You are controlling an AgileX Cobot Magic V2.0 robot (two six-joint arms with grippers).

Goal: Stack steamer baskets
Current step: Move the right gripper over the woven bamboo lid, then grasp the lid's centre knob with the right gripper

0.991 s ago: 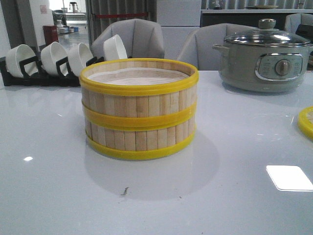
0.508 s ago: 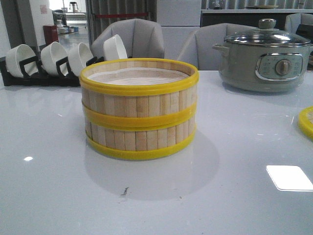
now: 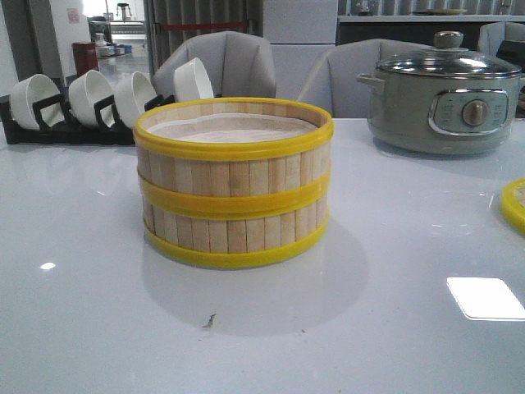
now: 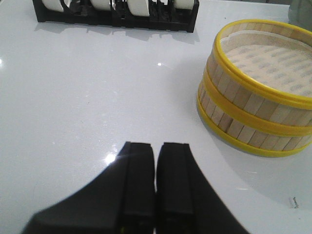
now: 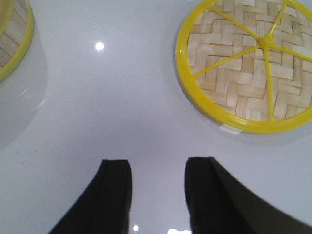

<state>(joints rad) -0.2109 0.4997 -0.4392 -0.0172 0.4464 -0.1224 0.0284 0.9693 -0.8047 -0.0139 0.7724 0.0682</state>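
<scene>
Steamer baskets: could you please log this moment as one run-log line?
steamer baskets: two stacked | lid: on table, apart | left claw: shut, empty | right claw: open, empty

I am logging positions as they are lying now. Two steamer baskets [image 3: 234, 185] are sitting stacked, one on the other, at mid tabletop [image 3: 82, 312]. A liner [image 3: 234, 130] is lying inside the upper basket. A rack of bowls [image 3: 98, 103] is standing behind the stack, to the left. An electric pot [image 3: 443, 94] is standing behind, to the right. The woven lid [image 5: 246, 63] is lying flat on the tabletop well apart to the right, its rim showing at the front view's right edge. Chairs [image 3: 238, 61] are standing beyond the far edge.
</scene>
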